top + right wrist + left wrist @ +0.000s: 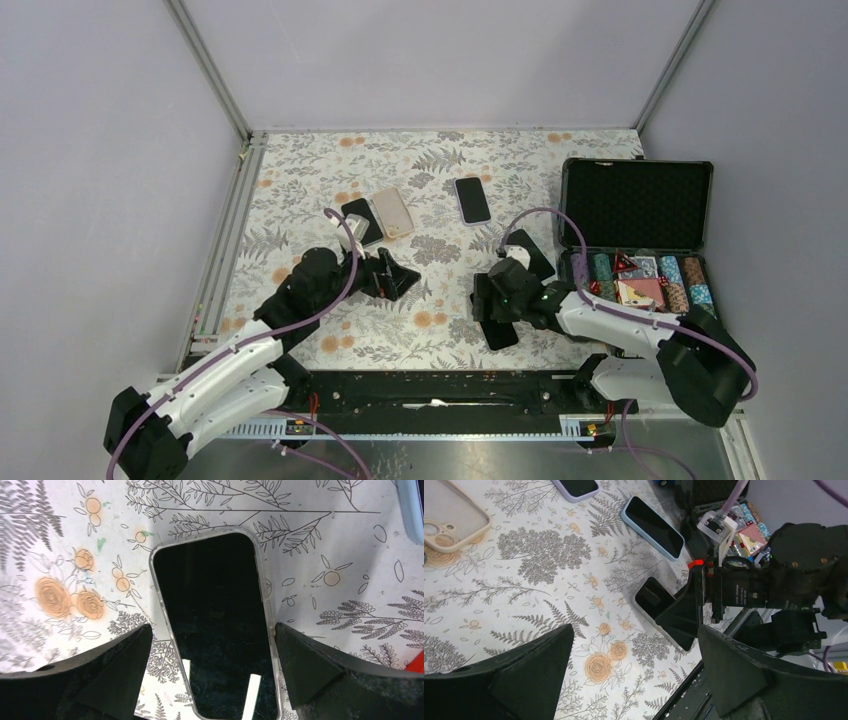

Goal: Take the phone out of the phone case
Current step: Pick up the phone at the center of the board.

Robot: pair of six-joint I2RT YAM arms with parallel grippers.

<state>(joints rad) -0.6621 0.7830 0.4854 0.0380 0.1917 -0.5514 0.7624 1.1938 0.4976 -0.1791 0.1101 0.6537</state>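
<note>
A black phone in a clear case (215, 625) lies screen up on the floral cloth. My right gripper (214, 627) is open and straddles it; the right fingertip (287, 645) is at the case's edge and the left one stands apart. In the top view the right gripper (490, 308) is low over this phone (502, 336). My left gripper (403, 277) is open and empty over bare cloth, left of the phone. The left wrist view shows the left gripper (635, 630) facing the phone (656, 607) and the right arm's gripper above it.
A blue-cased phone (654, 527), a lilac-cased phone (472, 199), an empty beige case (393, 212) and a black phone (361, 221) lie farther back. An open black case (640, 200) with poker chips stands at the right. The table's metal front edge (440, 390) is close.
</note>
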